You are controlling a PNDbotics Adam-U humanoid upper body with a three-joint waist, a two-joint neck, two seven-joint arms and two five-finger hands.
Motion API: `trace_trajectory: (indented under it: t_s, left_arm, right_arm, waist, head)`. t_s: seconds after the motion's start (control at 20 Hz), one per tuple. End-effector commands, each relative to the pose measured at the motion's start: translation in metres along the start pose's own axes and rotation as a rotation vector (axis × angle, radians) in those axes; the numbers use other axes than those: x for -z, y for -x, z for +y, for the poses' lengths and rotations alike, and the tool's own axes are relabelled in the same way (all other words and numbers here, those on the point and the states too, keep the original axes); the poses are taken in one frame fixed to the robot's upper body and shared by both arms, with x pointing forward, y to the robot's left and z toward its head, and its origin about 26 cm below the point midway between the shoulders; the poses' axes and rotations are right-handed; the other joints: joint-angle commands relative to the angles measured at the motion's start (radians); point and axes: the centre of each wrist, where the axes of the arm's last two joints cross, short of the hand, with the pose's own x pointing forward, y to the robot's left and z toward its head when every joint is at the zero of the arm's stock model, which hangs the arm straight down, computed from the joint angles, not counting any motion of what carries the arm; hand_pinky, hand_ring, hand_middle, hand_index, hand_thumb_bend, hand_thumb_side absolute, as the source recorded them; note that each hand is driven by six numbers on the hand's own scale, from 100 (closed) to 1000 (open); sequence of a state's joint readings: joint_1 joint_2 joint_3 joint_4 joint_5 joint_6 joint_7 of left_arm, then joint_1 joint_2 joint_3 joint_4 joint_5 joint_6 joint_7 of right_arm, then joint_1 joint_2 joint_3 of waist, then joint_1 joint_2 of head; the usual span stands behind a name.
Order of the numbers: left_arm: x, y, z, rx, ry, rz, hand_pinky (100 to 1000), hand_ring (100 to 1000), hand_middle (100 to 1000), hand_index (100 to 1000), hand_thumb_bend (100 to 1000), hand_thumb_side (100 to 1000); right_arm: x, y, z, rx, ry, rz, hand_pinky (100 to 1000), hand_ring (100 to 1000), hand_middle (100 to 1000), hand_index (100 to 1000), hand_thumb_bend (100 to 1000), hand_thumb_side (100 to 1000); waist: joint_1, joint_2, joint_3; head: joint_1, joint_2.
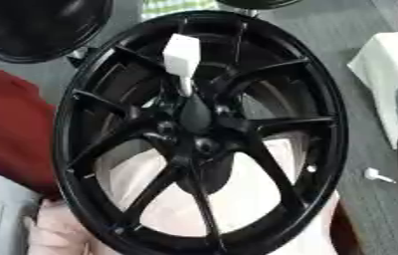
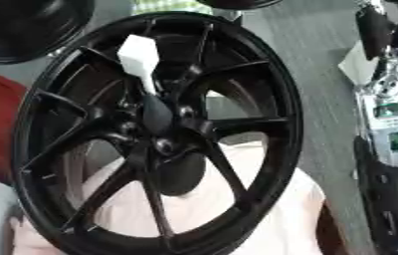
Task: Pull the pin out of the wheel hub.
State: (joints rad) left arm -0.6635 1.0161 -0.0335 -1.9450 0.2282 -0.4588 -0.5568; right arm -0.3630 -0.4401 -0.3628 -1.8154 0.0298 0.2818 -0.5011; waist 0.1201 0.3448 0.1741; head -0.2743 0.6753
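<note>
Grey floor behind black wheel hub (image 1: 198, 134); white pin (image 1: 181, 57) seated; robot hand state unclear

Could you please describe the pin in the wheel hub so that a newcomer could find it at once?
Start at the large black spoked wheel that fills the view, and follow its spokes in to the hub. The pin sticks up from the centre of the hub. It is white with a blocky head, the only pale thing against the black spokes.

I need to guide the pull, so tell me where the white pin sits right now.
The white plastic pin sticks out of the black alloy wheel at its centre hub, where the spokes meet, with its head in the top middle of the left eye view.
</note>
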Motion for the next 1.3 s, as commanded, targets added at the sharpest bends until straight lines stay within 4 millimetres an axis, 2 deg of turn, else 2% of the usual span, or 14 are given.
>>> trace_trajectory:
  t_s: [0.05,0.1,0.25,0.3,0.4,0.85,1.3]
  left_arm:
    - [0.008,0.003,0.016,0.122,0.184,0.016,744,700,625,781,100,356]
    - [0.013,0.005,0.019,0.151,0.253,0.019,748,708,633,783,100,404]
    - [0.028,0.011,0.025,0.203,0.386,0.016,757,719,646,789,100,412]
    - [0.032,0.013,0.027,0.213,0.416,0.015,760,725,652,792,100,476]
    - [0.043,0.017,0.026,0.232,0.457,0.012,763,730,658,794,100,523]
    - [0.106,0.039,0.012,0.307,0.519,-0.077,764,735,663,795,100,578]
    - [0.161,0.060,-0.015,0.343,0.601,-0.161,758,731,658,791,100,666]
  right_arm:
    - [0.005,-0.013,-0.005,-0.019,-0.002,-0.058,868,980,755,842,100,545]
    - [0.005,-0.012,-0.005,-0.021,-0.002,-0.058,867,978,754,842,100,545]
    - [0.005,-0.012,-0.006,-0.028,-0.003,-0.057,866,977,753,842,100,545]
    - [0.005,-0.012,-0.006,-0.029,-0.004,-0.056,866,977,753,841,100,545]
    - [0.005,-0.012,-0.006,-0.031,-0.006,-0.057,866,976,752,841,100,545]
    - [0.003,-0.009,-0.005,-0.034,-0.015,-0.048,863,971,747,840,100,544]
    - [0.001,-0.008,-0.003,-0.031,-0.033,-0.041,863,970,746,841,100,543]
  waist:
    - [0.012,-0.022,0.003]
    - [0.014,-0.023,0.003]
    - [0.016,-0.025,0.006]
    - [0.016,-0.025,0.006]
    - [0.017,-0.026,0.007]
    - [0.011,-0.029,0.012]
    - [0.003,-0.029,0.006]
  head:
    - [-0.001,-0.006]
    - [-0.003,-0.008]
    - [-0.015,-0.016]
    - [-0.018,-0.019]
    - [-0.019,-0.026]
    - [-0.025,-0.032]
    - [-0.021,-0.041]
